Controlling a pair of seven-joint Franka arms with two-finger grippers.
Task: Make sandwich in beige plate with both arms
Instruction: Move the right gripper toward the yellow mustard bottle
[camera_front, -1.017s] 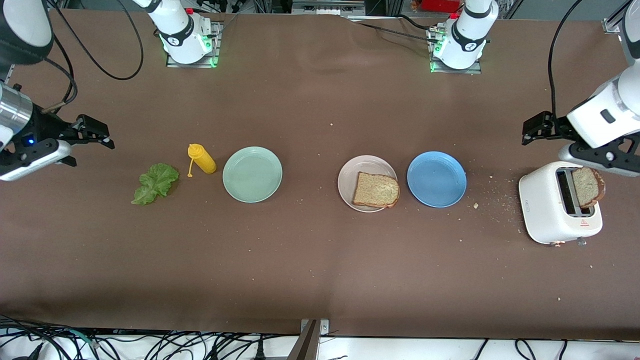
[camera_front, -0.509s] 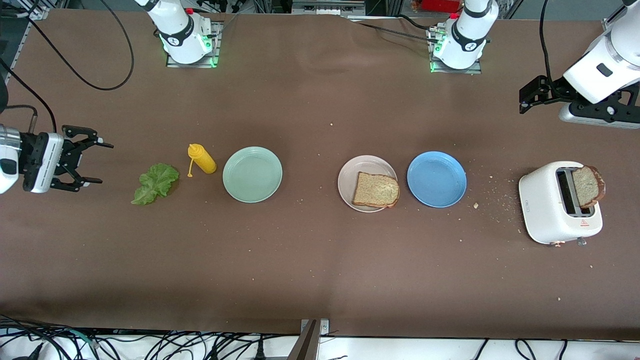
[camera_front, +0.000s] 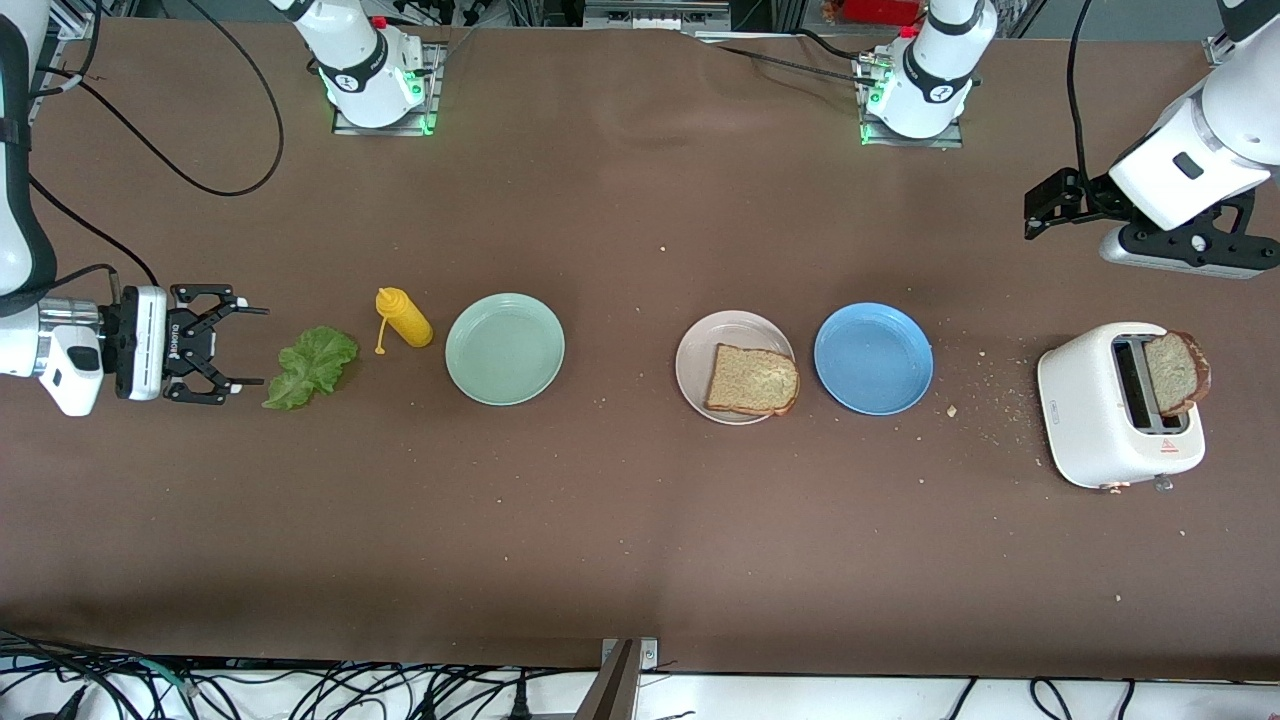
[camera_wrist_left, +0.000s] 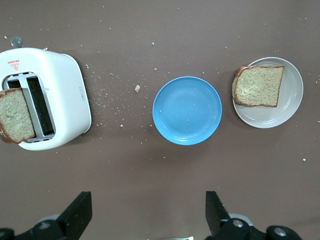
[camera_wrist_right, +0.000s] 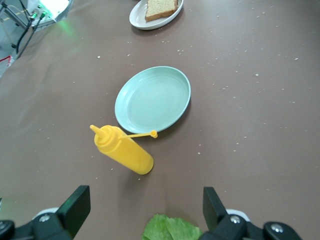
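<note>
The right gripper (camera_front: 240, 354), fingers spread, has swung down and moved in until it sits just beside the lettuce leaf (camera_front: 311, 366) at its own end of the table, while the left gripper (camera_front: 1040, 205), also open, has drawn back from the toaster (camera_front: 1100, 410).

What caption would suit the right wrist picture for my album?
Open right gripper over a ruffled green lettuce leaf, facing a lying yellow squeeze bottle and a round mint-green plate.

free: bare table (camera_front: 620, 520) across lower frame | blocked: mid-frame row, lettuce (camera_front: 310, 366), mustard bottle (camera_front: 404, 317), green plate (camera_front: 505, 349), beige plate (camera_front: 735, 366), blue plate (camera_front: 873, 358), toaster (camera_front: 1118, 405) | gaps: between plates, probably passable
</note>
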